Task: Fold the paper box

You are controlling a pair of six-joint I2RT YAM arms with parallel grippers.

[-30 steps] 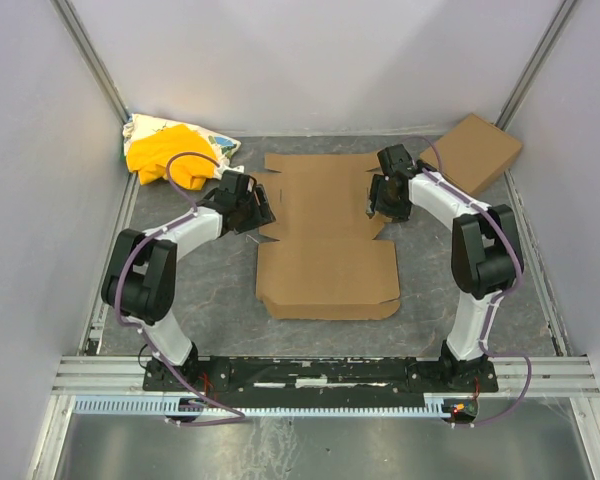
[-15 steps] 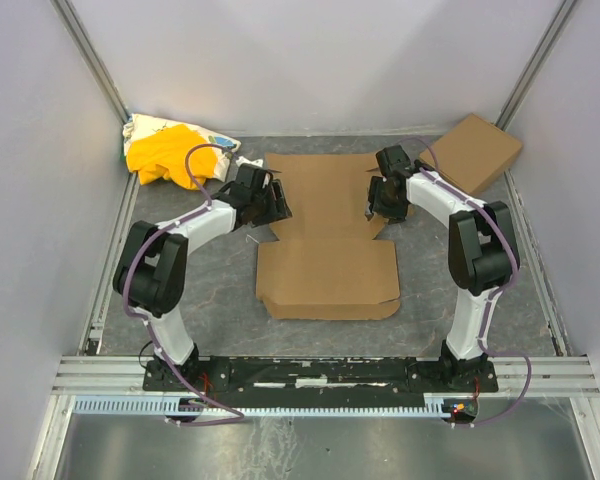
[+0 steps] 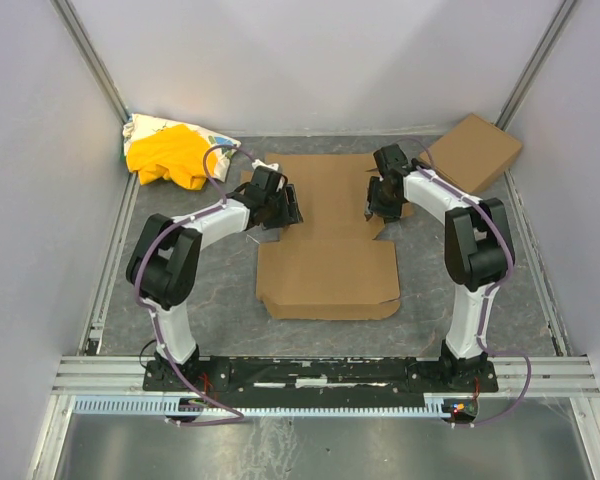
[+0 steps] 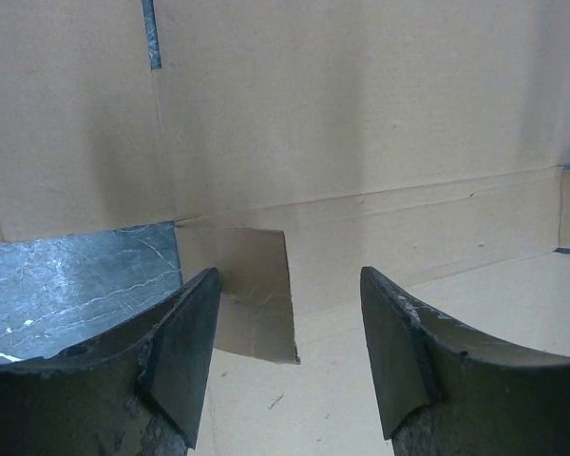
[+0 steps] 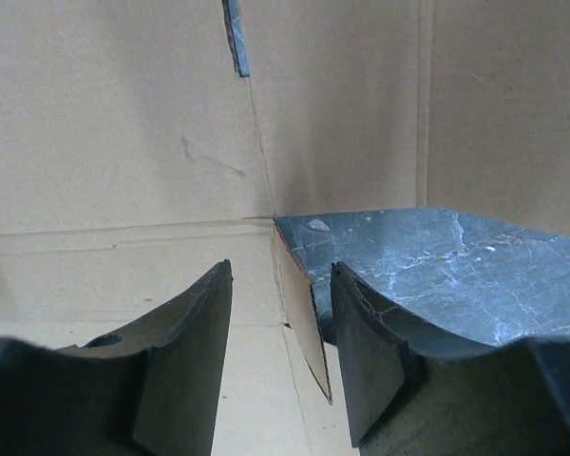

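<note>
The paper box (image 3: 325, 250) lies unfolded and flat in the middle of the table, a brown die-cut sheet with creases. My left gripper (image 3: 280, 208) is at its left edge; in the left wrist view this gripper (image 4: 290, 285) is open, and a small side flap (image 4: 252, 290) tilts up between the fingers, nearer the left one. My right gripper (image 3: 380, 205) is at the box's right edge. The right wrist view shows that gripper (image 5: 281, 271) open, with a raised flap (image 5: 304, 318) standing on edge between the fingers, close to the right finger (image 5: 370, 361).
A second closed brown box (image 3: 472, 150) lies at the back right corner, just beyond the right arm. A yellow-and-white cloth bundle (image 3: 170, 150) sits at the back left. Grey walls enclose the marbled table (image 3: 210, 280) on three sides.
My left gripper has moved right, from beside the box onto its left side flap. The right gripper stayed in place while its jaws narrowed around the raised flap.
</note>
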